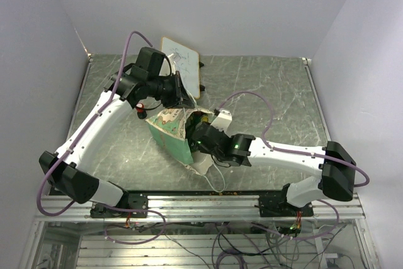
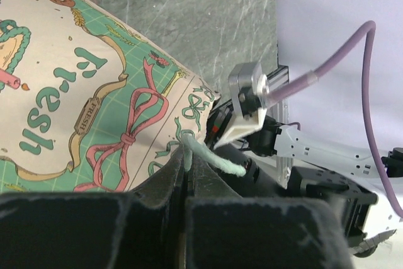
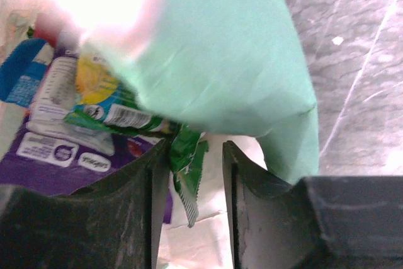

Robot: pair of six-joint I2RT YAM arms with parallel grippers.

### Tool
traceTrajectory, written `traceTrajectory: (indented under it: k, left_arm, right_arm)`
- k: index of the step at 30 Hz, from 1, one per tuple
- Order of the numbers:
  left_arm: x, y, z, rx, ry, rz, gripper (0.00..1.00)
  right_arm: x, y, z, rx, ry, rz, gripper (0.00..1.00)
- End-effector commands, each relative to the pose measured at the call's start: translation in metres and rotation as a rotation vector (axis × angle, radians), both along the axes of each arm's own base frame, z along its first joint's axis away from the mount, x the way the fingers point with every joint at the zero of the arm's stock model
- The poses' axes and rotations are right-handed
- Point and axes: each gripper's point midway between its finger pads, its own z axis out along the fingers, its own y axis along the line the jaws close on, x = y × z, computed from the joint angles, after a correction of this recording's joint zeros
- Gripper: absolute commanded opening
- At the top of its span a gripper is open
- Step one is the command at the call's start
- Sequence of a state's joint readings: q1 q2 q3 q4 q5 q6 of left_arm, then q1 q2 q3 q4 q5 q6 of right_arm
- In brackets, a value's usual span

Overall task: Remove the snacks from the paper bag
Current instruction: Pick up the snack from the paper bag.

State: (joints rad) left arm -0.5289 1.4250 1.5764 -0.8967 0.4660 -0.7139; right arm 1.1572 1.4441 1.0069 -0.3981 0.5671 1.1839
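Note:
The paper bag (image 1: pixel 169 131) lies on its side in the middle of the table, cream with a mint-green band, its mouth towards the right arm. My left gripper (image 1: pixel 182 97) is shut on the bag's mint-green string handle (image 2: pixel 208 157) at the bag's rim (image 2: pixel 189 108). My right gripper (image 1: pixel 200 134) is at the bag's mouth, with its jaws open (image 3: pixel 195 155). The serrated end of a green snack packet (image 3: pixel 187 171) hangs between them, against the left finger. A purple packet (image 3: pixel 56 152) and a yellow-green one (image 3: pixel 101 102) lie behind it under the bag's mint wall (image 3: pixel 220 55).
A white wood-framed board (image 1: pixel 182 62) leans at the back wall behind the left gripper. A small red-and-black cylinder (image 1: pixel 140 106) stands on the table left of the bag. White walls close in the left, back and right sides.

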Motion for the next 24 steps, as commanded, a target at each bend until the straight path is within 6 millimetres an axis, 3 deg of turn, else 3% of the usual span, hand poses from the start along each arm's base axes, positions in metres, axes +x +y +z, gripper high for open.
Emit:
traceTrajectory:
  k: [1,5,8,12,24]
  left_arm:
    - [0.004,0.009,0.016,0.028,-0.055,0.020,0.07]
    - [0.008,0.011,0.006,0.043,-0.029,0.061,0.07]
    - [0.009,0.012,0.004,0.038,-0.018,0.083,0.07]
    - [0.010,0.015,0.000,0.063,-0.009,0.100,0.07]
    - [0.034,0.025,0.002,0.091,-0.046,0.155,0.07]
  right_arm:
    - [0.021,-0.011,-0.001,-0.008,-0.054,0.001,0.41]
    - [0.036,-0.013,-0.008,-0.031,-0.022,0.003,0.37]
    - [0.037,-0.008,-0.009,0.010,-0.010,0.060,0.16]
    - [0.028,-0.006,-0.013,0.034,0.015,0.117,0.01]
    - [0.008,0.000,0.053,-0.021,-0.049,0.394,0.00]
